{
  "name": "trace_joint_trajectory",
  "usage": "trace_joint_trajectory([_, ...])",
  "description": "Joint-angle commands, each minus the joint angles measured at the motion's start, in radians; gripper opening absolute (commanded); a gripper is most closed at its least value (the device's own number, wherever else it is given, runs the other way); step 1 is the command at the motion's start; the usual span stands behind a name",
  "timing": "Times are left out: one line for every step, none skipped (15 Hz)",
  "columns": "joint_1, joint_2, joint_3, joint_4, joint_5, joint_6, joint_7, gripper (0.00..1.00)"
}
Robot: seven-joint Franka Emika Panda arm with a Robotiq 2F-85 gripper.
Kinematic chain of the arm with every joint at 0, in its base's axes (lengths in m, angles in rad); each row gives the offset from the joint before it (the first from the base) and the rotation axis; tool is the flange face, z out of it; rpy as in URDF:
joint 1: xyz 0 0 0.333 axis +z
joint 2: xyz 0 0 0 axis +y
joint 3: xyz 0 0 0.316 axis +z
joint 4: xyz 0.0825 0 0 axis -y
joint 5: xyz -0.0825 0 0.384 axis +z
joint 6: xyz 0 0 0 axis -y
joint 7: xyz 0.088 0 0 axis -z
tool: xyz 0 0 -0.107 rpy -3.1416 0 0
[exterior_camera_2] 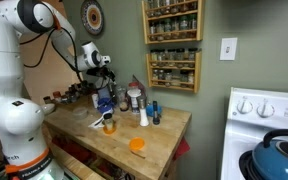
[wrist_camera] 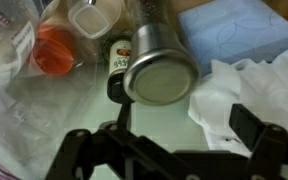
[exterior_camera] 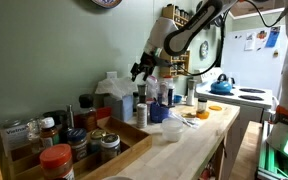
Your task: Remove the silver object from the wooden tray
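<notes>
The silver object (wrist_camera: 162, 72) is a shiny metal cylinder standing upright, seen from above in the wrist view with its round top facing me. My gripper (wrist_camera: 184, 112) is open and empty just above it, its left finger beside the cylinder and its right finger over white paper. In both exterior views the gripper (exterior_camera: 140, 70) (exterior_camera_2: 103, 67) hangs over the cluster of bottles at the far end of the wooden tray (exterior_camera: 126, 140). The cylinder seems to stand there (exterior_camera: 141, 106). I cannot tell whether it is inside the tray wall.
Jars with metal and orange lids (exterior_camera: 56, 157) fill the tray. An orange-lidded jar (wrist_camera: 54, 52), a small dark bottle (wrist_camera: 119, 55), a blue box (wrist_camera: 229, 30) and crumpled white paper (wrist_camera: 234, 85) crowd the cylinder. A stove with a blue kettle (exterior_camera: 221, 85) stands beyond the counter.
</notes>
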Motion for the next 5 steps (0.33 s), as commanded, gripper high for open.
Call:
trace_joint_trajectory([0.016,-0.199,0.01,-0.043,0.0,-0.185,0.029,1.0])
trace_joint_trajectory([0.048,-0.255,-0.008,-0.061,0.064,-0.245,-0.053,1.0])
trace_joint_trajectory([0.047,-0.292,0.016,-0.074,0.154,-0.247,-0.202,1.0])
trace_joint_trajectory([0.035,-0.18,-0.002,-0.001,0.058,-0.201,-0.07,1.0])
trace_joint_trajectory([0.035,-0.217,0.007,-0.006,0.08,-0.218,-0.097,1.0])
